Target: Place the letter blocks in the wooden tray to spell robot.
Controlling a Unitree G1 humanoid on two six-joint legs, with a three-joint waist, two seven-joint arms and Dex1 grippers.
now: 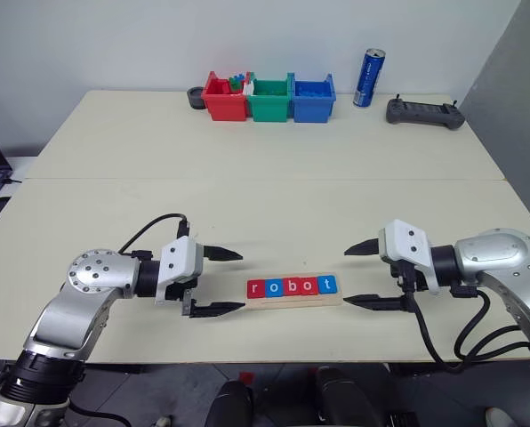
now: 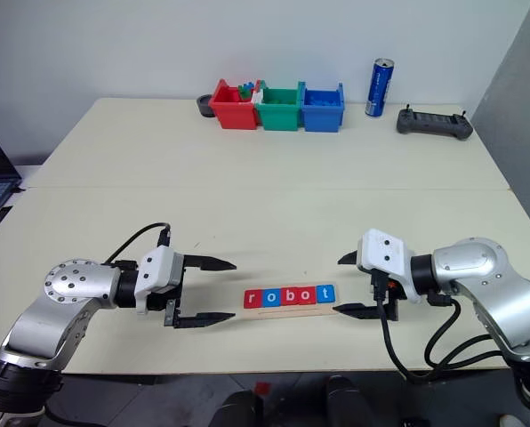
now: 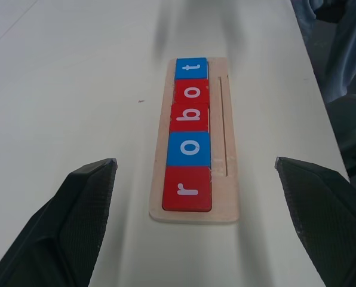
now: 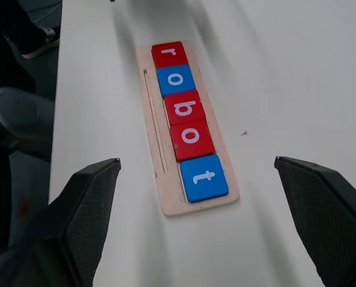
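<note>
A broad, smooth cream table (image 1: 274, 178) carries everything. Along its far edge stand three open plastic bins, red (image 1: 223, 98), green (image 1: 270, 99) and blue (image 1: 312, 99), touching side by side, with a dark round dish (image 1: 195, 97) just beside the red one, a tall blue can (image 1: 369, 77) upright near the blue one, and a flat black controller (image 1: 424, 112) further right. Near the front edge lies the wooden tray (image 3: 233, 179), pale and grooved, with five flat square letter blocks (image 1: 292, 286) on it in a row reading r, o, b, o, t. The left gripper (image 1: 230, 281) and right gripper (image 1: 360, 275) flank the tray's ends, both spread wide, holding nothing, nothing between them and the tray.
</note>
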